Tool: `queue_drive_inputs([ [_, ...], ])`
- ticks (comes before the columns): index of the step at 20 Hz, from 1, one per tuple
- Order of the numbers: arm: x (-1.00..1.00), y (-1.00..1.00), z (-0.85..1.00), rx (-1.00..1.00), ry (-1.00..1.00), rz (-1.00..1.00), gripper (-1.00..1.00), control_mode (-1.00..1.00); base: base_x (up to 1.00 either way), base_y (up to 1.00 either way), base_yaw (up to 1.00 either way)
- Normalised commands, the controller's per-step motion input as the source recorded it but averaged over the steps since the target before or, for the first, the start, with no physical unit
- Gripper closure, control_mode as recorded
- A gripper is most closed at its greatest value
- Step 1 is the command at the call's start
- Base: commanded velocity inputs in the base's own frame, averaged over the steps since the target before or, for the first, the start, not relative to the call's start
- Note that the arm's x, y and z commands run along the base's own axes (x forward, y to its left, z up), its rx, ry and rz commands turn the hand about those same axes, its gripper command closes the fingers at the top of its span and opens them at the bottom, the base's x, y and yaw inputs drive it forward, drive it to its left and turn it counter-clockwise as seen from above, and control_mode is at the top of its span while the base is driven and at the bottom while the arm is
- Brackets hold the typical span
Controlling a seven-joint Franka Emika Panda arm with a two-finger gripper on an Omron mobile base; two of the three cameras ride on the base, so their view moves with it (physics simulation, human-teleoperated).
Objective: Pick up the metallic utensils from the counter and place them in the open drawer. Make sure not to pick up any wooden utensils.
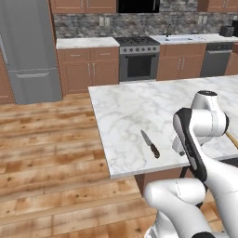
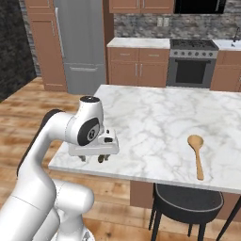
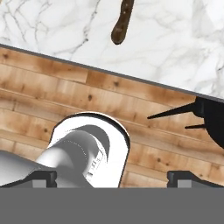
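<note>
**Hand poised at the tabletop edge, knife not yet taken**

A rendered kitchen with brown wooden cabinets, a steel refrigerator and a plank floor is seen, and in its middle stands the large white marble tabletop with grey veins (image 1: pixel 139 104) on a brown wooden base. A small knife with a silver blade and dark brown handle (image 1: pixel 150 143) lies flat near the front edge of the tabletop, its handle turned toward that edge, so it can probably be approached from the robot's side. In the hand view the brown handle end is seen just inside the marble edge. The robot's hand (image 2: pixel 92 158) is held low over the near edge of the tabletop, its fingers spread wide and nothing between them; it is apart from the knife. A long tan wooden spoon with a round bowl (image 2: pixel 196 154) lies well apart on the other side and is to be left alone. A black round stool (image 2: pixel 188 200) is tucked under the tabletop. No metallic utensil is judged to have been collected yet.
</note>
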Motion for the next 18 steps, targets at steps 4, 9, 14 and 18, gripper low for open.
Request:
queue_drive_inputs([
  [4, 0.04, 0.07, -0.18, 0.00, 0.00, 0.00, -1.00, -1.00, 0.00, 0.00, 0.00],
  [9, 0.15, 0.07, -0.24, 0.00, -0.05, -0.02, -1.00, -1.00, 0.00, 0.00, 0.00],
  [14, 0.33, 0.10, -0.22, 0.02, -0.09, -0.02, -1.00, -1.00, 0.00, 0.00, 0.00],
  [18, 0.34, 0.08, -0.23, 0.04, -0.16, -0.01, -1.00, -1.00, 0.00, 0.00, 0.00],
])
